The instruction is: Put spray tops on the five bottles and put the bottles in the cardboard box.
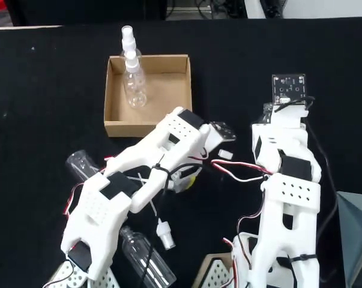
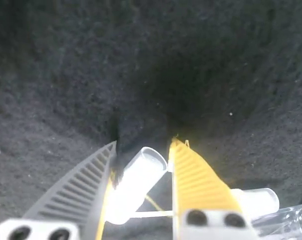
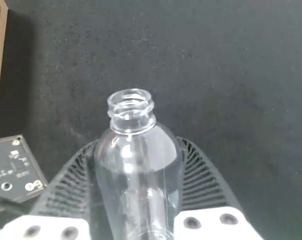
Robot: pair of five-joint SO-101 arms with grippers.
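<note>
Table [image 1: 42,90], black-covered: a cardboard box [image 1: 129,128] sits toward the far side; a capless bottle [image 1: 80,163] and a second capless bottle [image 1: 146,259] are being supported lying down, a loose spray top [image 1: 164,233] beside the second

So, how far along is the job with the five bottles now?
Done: one capped bottle is in the box; a second capped one is at its far wall, inside or behind I cannot tell. In hand: the left end effector grips a top, the right end effector an open bottle. Left: joining those, then a fourth bottle and a fifth on the table.
</note>
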